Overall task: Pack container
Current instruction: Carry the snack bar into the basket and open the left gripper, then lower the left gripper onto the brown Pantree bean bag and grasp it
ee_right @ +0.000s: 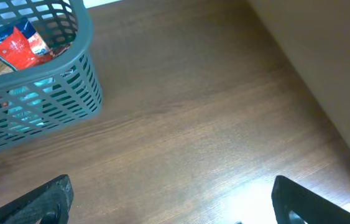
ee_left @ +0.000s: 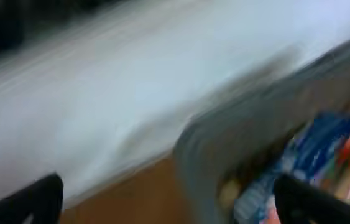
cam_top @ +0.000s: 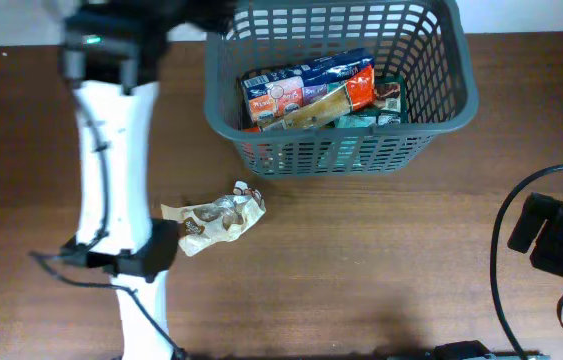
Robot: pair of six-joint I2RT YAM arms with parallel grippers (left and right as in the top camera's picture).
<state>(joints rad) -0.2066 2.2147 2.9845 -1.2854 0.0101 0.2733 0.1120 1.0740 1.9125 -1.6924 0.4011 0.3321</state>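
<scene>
A dark grey slotted container point(cam_top: 331, 155) sits at the far middle of a brown wood-grain table point(cam_top: 361, 270), holding several bright snack packets point(cam_top: 311, 90). One crinkled clear packet point(cam_top: 216, 218) lies on the table just near and left of it. The left gripper point(ee_left: 168, 208) hangs by the container's far left corner, and the right gripper point(ee_right: 171, 202) hovers over bare table at the near right; both are spread wide and empty, so packing looks to be between picks. The next move likely calls for reaching down to the loose packet and pinching its slippery wrapper; a pale wall lies beyond the table's far edge.
</scene>
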